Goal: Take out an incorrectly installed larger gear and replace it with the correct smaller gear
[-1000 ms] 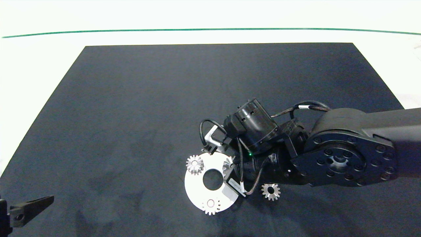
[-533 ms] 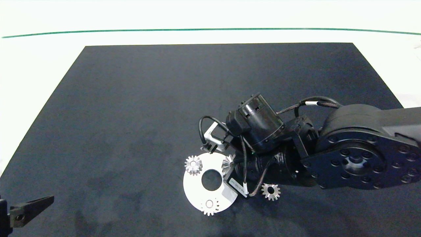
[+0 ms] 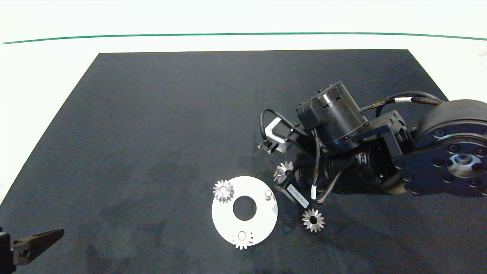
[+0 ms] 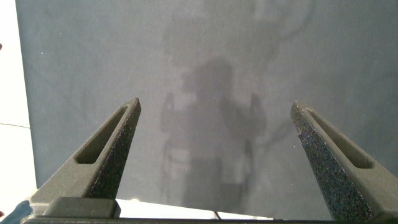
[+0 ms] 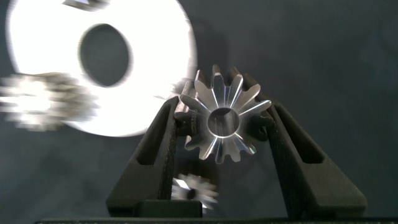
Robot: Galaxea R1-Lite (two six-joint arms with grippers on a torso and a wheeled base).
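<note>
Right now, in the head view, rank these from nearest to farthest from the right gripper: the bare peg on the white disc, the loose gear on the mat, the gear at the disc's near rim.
From the right gripper, jaws shut on the held gear:
1. the bare peg, on the white disc, gripper side.
2. the loose gear, on the mat beside the disc.
3. the near-rim gear, at the disc's near edge.

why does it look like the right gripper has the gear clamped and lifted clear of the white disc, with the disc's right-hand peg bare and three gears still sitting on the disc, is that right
Not quite: two gears remain on the white disc, not three, as the head view shows. The right gripper does clamp the gear clear of the disc, and the peg is bare.
</note>
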